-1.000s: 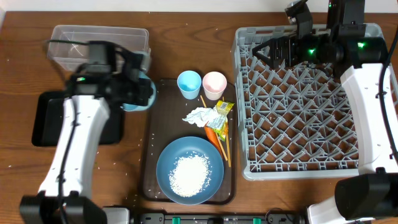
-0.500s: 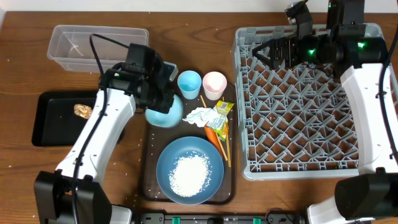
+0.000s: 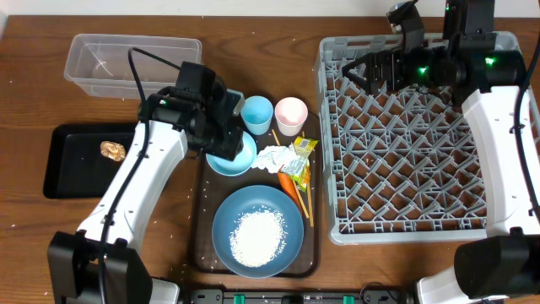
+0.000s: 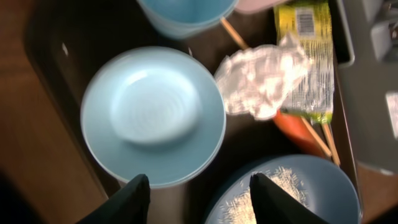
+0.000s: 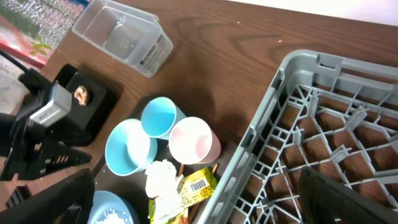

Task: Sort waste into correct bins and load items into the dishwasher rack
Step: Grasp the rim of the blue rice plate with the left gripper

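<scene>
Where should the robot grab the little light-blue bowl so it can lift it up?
Pinch the rim of the little bowl from straight above, one finger inside, one outside. It sits upright, open and shallow, so the thin edge is probably easiest. Pick the side away from the white tissue and blue cup, which crowd it.

left arm (image 3: 126, 194): white links, black joints, black cable | right arm (image 3: 504, 143): same, green lights

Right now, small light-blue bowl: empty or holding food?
Empty: the small light-blue bowl sits upright on the brown tray, inside bare.
</scene>
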{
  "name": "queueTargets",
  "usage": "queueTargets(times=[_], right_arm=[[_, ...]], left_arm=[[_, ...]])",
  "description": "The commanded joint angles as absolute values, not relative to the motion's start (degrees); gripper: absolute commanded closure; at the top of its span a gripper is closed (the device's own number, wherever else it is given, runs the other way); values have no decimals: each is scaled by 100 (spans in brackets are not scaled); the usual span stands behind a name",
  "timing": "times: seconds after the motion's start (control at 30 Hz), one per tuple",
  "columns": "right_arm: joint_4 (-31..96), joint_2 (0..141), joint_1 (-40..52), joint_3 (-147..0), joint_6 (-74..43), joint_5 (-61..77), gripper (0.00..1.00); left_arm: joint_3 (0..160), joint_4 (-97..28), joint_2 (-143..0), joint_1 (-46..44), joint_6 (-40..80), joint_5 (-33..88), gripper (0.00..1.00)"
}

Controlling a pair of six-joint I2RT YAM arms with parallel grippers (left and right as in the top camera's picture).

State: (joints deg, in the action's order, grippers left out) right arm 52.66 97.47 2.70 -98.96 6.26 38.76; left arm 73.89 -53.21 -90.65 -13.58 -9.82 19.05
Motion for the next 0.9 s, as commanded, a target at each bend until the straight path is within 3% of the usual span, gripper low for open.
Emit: queueTargets(times=[0.0, 0.2, 0.47, 0.87], right_arm=[[5271, 9686, 303, -10027, 587, 3874, 2], [5262, 9686, 303, -10027, 585, 3850, 1], [5468, 9686, 307, -10027, 587, 3747, 1], [6267, 9686, 307, -10027, 888, 3116, 4]], left_arm=[[7439, -5666, -8687, -1590, -982, 1879, 44], [7402, -6340, -8471, -2716, -1199, 1852, 37], [7210, -6230, -9061, -4353, -786, 1404, 36], [7210, -5594, -10103, -5301, -266, 1413, 36]])
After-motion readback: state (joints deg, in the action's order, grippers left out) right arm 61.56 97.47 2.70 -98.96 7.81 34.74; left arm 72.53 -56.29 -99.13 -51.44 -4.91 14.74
